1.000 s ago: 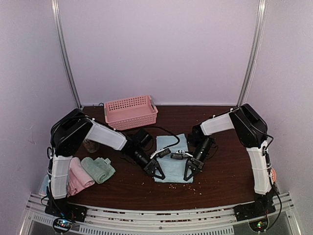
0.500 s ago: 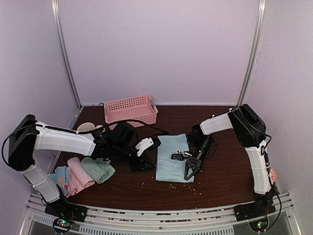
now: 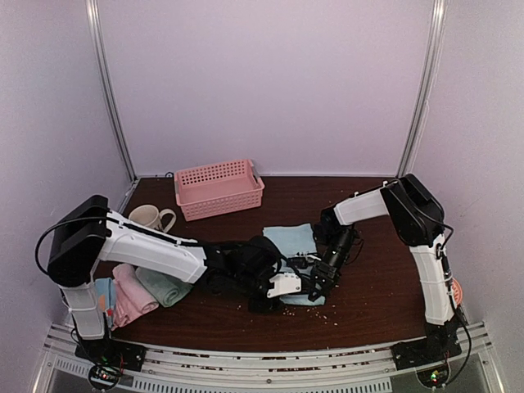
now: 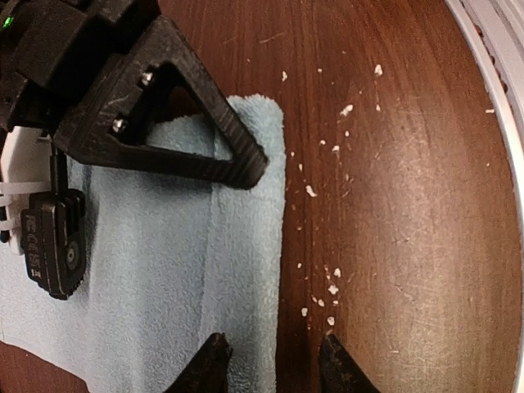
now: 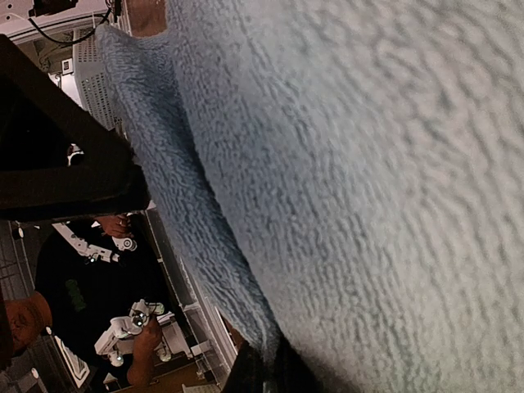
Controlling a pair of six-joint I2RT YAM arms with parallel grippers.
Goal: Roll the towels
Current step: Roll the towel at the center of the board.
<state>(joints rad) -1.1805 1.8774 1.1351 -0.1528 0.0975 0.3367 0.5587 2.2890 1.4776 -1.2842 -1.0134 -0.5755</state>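
A light blue towel lies flat in the middle of the table. My right gripper is shut on its near right part; in the right wrist view the towel fills the frame and runs down into the shut jaws. My left gripper is open at the towel's near edge, one fingertip over the cloth and the other over bare wood. One of the right gripper's fingers presses on the towel just ahead. Rolled pink and green towels lie at the near left.
A pink perforated basket stands at the back, a cream mug to its left. A blue dotted towel peeks out beside the pink roll. White crumbs dot the wood near the front rail.
My left arm left the towel's near left corner, pulled back to the left, then swung right to its near edge, and its jaws opened. The right gripper stayed shut on the towel.
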